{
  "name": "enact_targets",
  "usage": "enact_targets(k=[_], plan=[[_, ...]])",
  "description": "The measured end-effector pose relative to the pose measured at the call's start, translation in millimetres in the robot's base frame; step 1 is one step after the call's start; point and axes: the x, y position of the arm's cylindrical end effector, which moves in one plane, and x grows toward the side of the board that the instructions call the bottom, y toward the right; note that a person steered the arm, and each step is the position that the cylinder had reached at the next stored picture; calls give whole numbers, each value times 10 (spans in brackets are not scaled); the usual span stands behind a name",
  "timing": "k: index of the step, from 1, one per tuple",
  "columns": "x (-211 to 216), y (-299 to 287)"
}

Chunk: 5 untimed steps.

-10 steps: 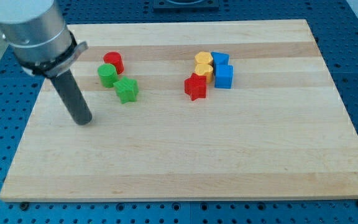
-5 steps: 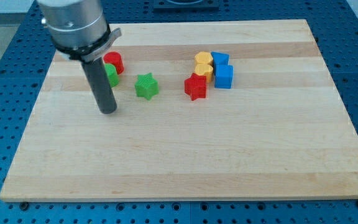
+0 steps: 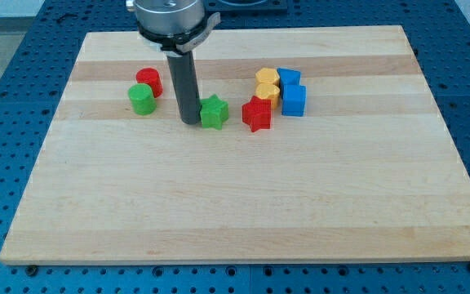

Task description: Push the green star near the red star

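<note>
The green star [image 3: 214, 113] lies on the wooden board [image 3: 243, 204], a short gap to the left of the red star [image 3: 256, 114]. My tip [image 3: 189, 121] rests on the board right against the green star's left side. The rod rises straight up from there to the arm at the view's top.
A red cylinder [image 3: 148, 82] and a green cylinder [image 3: 141, 99] sit to the left of the rod. Two yellow blocks [image 3: 267, 85] and two blue blocks [image 3: 292, 91] cluster just above and right of the red star.
My tip has swept from the view's left to the right. The green star has slid right with it, away from the cylinders and close to the red star.
</note>
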Motion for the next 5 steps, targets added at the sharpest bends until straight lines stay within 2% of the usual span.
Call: enact_targets(k=[3,5], plan=[[309,-42],[81,201]])
